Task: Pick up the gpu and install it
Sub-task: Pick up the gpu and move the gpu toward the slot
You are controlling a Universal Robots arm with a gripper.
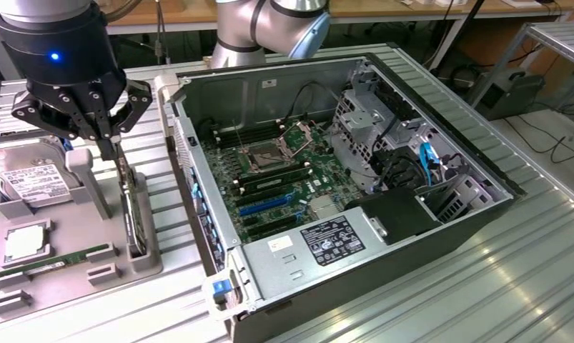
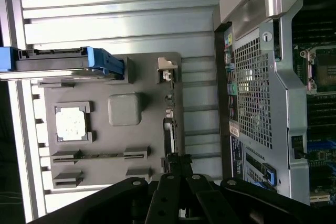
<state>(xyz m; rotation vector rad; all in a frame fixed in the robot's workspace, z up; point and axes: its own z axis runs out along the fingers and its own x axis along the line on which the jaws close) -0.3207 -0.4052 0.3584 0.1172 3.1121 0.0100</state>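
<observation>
Gpu (image 1: 131, 211): found standing on its long edge in a slot of the grey parts tray (image 1: 77, 282), at the exterior view's left, just beside the open computer case (image 1: 297, 279). Its lower edge sits in the slot, so the card appears not yet lifted out. The upright storage leaves the top edge free to be taken from above.

Claw (image 1: 110, 148): directly over the near-top end of the card, fingers pointing down and closed, empty, above the card's upper edge. The wrist view agrees, with the dark fingers (image 2: 167, 182) meeting empty above the thin card (image 2: 169, 129). Gripping the narrow edge, not the faces, is judged to keep the fan and board clear of pressure.

Other tray contents, untouched: hard drive (image 1: 29, 182) at the far end, processor (image 1: 24, 243) in its recess, memory stick (image 1: 58, 259) standing on edge nearer the camera.

Case: lying on its side on the ribbed metal surface (image 1: 515, 271) with the panel off. The motherboard (image 1: 277, 179) faces up, and its blue expansion slot (image 1: 263, 204) is exposed and unoccupied.
</observation>
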